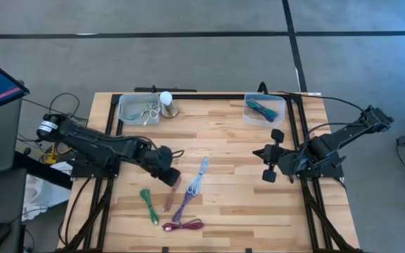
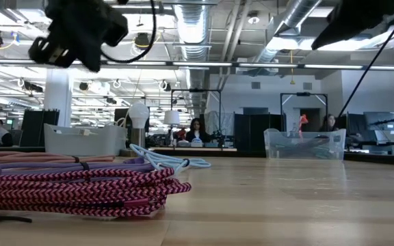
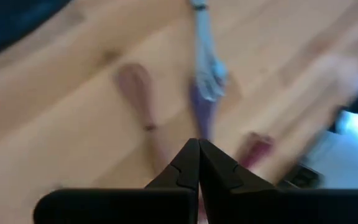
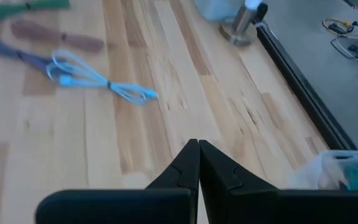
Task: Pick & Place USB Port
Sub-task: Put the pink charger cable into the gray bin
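While jaws pressed together, left gripper [image 1: 172, 177] over brown bundled cable [image 1: 171, 196] on wooden bench [image 1: 230, 183], right gripper [image 1: 267, 163] empty, jaws pressed together.

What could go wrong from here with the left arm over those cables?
The left gripper is shut above the brown cable, so unless it opens first it may only push the cable aside. The purple cable and light blue cable lie close beside it, so a grab might catch two bundles.
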`<state>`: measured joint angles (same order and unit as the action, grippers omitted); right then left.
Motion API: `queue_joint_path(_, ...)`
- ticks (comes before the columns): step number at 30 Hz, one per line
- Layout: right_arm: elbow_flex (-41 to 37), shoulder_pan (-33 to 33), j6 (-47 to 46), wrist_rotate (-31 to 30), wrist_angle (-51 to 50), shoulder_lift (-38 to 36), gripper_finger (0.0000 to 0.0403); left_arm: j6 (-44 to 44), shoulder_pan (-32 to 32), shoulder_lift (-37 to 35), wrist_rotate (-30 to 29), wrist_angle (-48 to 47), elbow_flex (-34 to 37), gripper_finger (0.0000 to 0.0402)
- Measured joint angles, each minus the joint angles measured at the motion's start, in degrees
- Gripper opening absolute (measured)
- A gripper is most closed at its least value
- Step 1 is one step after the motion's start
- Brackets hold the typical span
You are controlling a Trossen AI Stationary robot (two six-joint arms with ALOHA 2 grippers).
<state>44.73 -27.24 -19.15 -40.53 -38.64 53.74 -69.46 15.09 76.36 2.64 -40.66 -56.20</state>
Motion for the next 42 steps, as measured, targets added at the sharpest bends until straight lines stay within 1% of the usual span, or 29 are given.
queue_joint_path(2, 0.0, 0.0, -0.47, 0.0, -2.07, -0.01, 0.0, -0.99, -0.84, -0.11, 1.28, 1.59, -0.9, 0.0007)
queue_joint_path(7, 0.0, 0.0, -3.44, 0.01, -6.39, -0.01, 0.0, -4.86, -1.77, 0.85, 1.43, 1.97, -1.29, 0.0031)
queue_joint_path(12, 0.0, 0.0, -3.35, -0.36, -7.44, -0.02, 0.0, -5.15, -1.66, 5.85, 2.12, 2.05, -1.29, 0.0062)
queue_joint_path(14, 0.0, 0.0, -2.94, -0.66, -7.47, -0.02, 0.0, -3.07, -1.68, 8.29, 2.98, 2.11, -1.29, 0.0074)
queue_joint_path(17, 0.0, 0.0, -2.94, -1.05, -7.7, -0.02, 0.0, -0.33, -2.05, 11.11, 5.69, 2.16, -1.22, 0.0085)
queue_joint_path(20, 0.0, 0.0, -2.94, -1.29, -7.68, -0.02, 0.0, 2.17, -2.91, 12.11, 10.71, 2.38, -1.22, 0.0087)
queue_joint_path(22, 0.0, 0.0, -2.94, -1.31, -7.67, -0.02, 0.0, 3.09, -3.39, 12.17, 12.43, 2.56, -1.22, 0.0086)
queue_joint_path(25, 0.0, 0.0, -2.96, -1.31, -7.67, -0.02, 0.0, 3.23, -3.81, 11.86, 11.43, 2.77, -1.22, 0.0086)
queue_joint_path(29, 0.0, 0.0, -2.96, -1.51, -7.67, -0.02, 0.0, 3.23, -4.31, 11.43, 6.09, 3.82, -1.24, 0.0086)
queue_joint_path(33, 0.0, 0.0, -2.96, -1.51, -7.67, -0.02, 0.0, 5.82, -4.57, 11.81, 5.74, 3.16, -1.2, 0.0087)
queue_joint_path(38, 0.0, 0.0, -2.94, -1.51, -7.67, -0.01, 0.0, 3.75, -3.43, 14.98, 3.38, 2.3, 0.23, 0.0099)
queue_joint_path(42, 0.0, 0.0, -2.9, -1.51, -7.67, 0.0, 0.0, 3.64, -2.62, 19.25, 5.71, 2.57, 0.35, 0.0118)
